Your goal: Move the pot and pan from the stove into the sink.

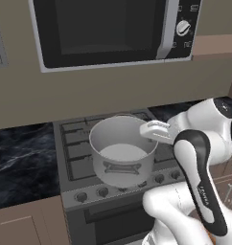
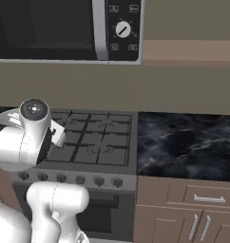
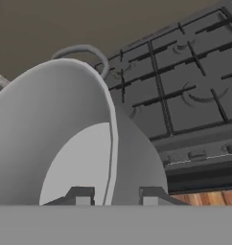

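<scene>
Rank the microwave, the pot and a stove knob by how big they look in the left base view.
1. microwave, widest by far.
2. pot, held by the gripper at its rim above the stove.
3. knob, clearly smallest.
The pot sits nearer the camera, so true sizes stay unsure.

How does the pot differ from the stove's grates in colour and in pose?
The pot is pale shiny steel; the grates are dark. The pot looks lifted above the stove, its rim between the gripper's fingertips; the grates lie flat on the stove. The pot is round, the grates are straight grids.
</scene>
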